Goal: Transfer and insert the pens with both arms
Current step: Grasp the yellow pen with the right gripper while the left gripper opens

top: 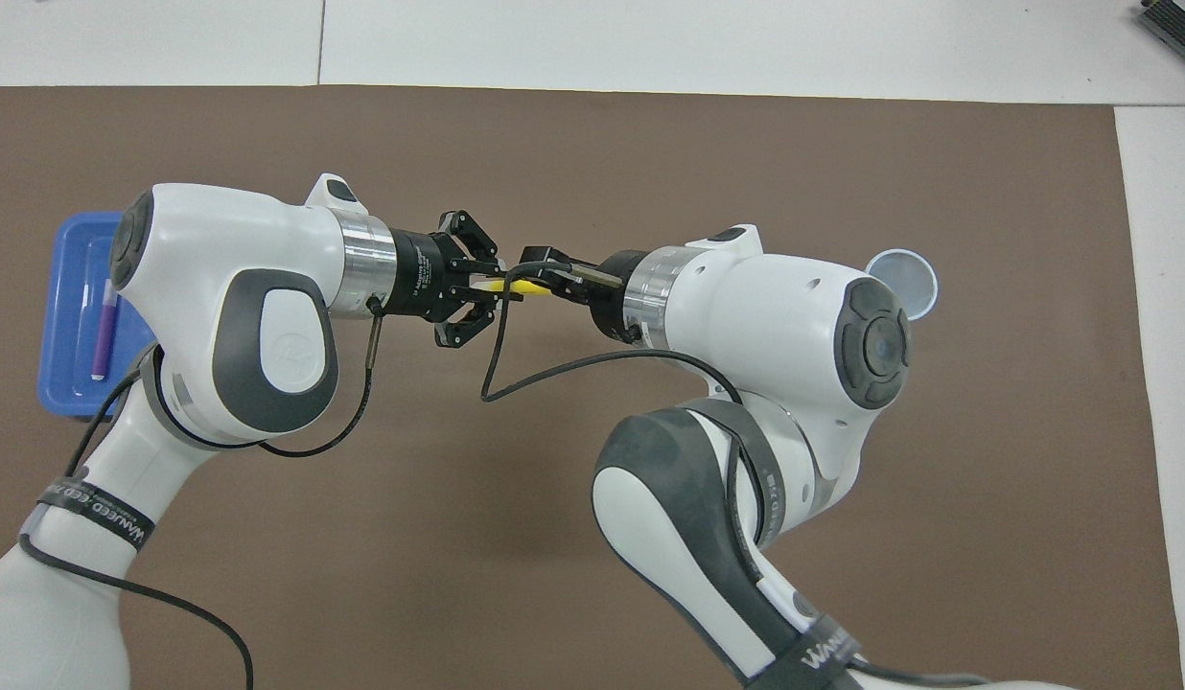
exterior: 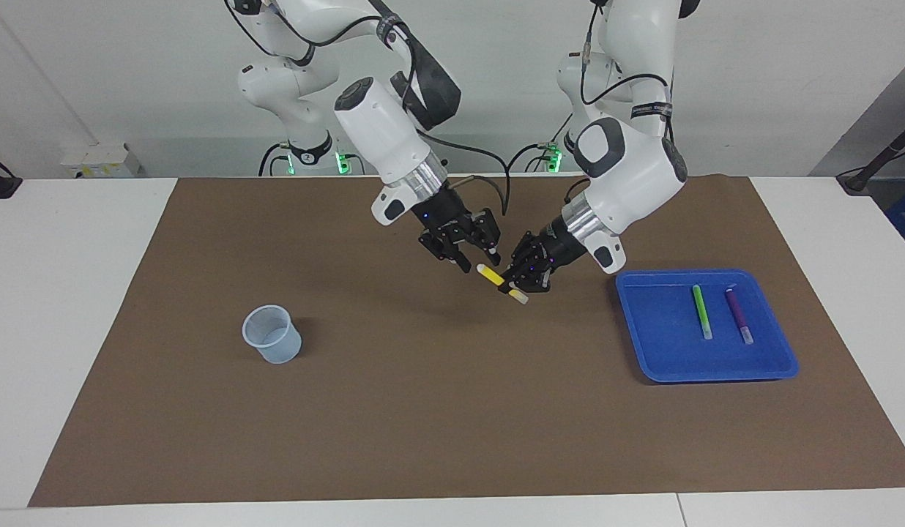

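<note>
The yellow pen (exterior: 491,276) hangs tilted over the middle of the brown mat, with my left gripper (exterior: 520,282) shut on its lower, pale-capped half. My right gripper (exterior: 477,262) is open, its two fingers apart on either side of the pen's free yellow end. In the overhead view the yellow pen (top: 509,285) shows as a short strip between the left gripper (top: 487,287) and the right gripper (top: 540,281), which face each other. The green pen (exterior: 701,311) and the purple pen (exterior: 738,315) lie side by side in the blue tray (exterior: 665,351).
A translucent cup (exterior: 273,334) stands upright on the mat toward the right arm's end; the right arm partly covers the cup (top: 904,278) from above. The blue tray (top: 60,383) sits toward the left arm's end. A black cable loops below the right wrist.
</note>
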Robot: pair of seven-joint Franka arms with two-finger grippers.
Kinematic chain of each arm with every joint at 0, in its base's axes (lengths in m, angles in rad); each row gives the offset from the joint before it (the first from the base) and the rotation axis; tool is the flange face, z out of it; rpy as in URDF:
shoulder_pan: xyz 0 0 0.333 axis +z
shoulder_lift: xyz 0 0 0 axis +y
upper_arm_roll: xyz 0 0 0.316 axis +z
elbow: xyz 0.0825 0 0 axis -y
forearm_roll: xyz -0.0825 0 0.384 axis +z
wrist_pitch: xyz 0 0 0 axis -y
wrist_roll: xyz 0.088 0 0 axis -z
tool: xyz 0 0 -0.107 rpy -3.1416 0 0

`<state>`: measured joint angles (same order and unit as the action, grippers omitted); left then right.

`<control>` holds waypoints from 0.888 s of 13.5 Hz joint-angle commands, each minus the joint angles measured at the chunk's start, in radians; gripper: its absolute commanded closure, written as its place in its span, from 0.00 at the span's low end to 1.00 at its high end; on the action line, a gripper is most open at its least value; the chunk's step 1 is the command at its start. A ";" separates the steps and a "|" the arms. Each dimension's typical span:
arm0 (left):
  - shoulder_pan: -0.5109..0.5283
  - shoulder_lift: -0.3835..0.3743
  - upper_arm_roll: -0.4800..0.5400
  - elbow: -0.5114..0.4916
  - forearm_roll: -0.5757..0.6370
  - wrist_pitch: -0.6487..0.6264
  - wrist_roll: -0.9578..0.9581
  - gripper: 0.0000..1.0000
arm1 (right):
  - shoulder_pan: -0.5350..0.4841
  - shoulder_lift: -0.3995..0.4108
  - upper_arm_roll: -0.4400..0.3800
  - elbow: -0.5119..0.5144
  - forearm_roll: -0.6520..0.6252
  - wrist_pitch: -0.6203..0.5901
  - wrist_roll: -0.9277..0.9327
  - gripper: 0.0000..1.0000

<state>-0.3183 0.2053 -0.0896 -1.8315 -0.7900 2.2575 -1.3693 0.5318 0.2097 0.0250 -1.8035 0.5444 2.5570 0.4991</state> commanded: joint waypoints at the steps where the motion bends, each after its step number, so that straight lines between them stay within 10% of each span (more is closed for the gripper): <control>1: -0.010 -0.010 0.007 0.004 -0.017 -0.004 -0.020 1.00 | -0.004 0.010 0.003 -0.010 0.002 0.041 -0.027 0.39; 12: -0.010 -0.014 0.007 0.001 -0.017 -0.009 -0.027 1.00 | -0.001 0.020 0.003 0.000 0.002 0.054 -0.027 1.00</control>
<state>-0.3193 0.2055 -0.0905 -1.8266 -0.7922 2.2569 -1.3839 0.5330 0.2214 0.0268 -1.8043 0.5444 2.5967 0.4949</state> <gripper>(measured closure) 0.828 0.819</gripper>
